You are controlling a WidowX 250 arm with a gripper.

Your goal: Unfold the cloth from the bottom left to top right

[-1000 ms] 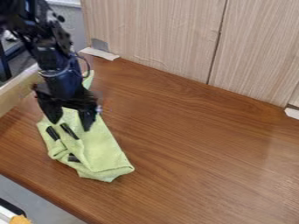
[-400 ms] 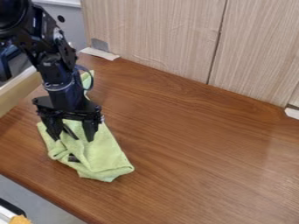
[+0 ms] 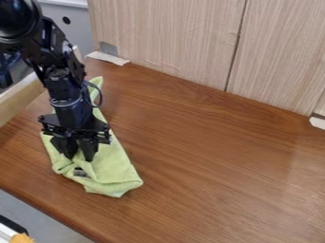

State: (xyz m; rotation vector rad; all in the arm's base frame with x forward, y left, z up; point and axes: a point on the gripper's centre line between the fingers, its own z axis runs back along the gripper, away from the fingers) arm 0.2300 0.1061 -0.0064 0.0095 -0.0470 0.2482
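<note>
cloth (image 3: 115, 167) on brown wooden table (image 3: 222, 171), tool (image 3: 79, 157) pinching it, pale wood panels (image 3: 171, 40) behind

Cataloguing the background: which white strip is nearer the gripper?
The upper-left strip, just below the gray patch; the other strip sits at the right edge.

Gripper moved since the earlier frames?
Yes. The gripper has come down, lower in the view and farther from the white strip at the back.
</note>
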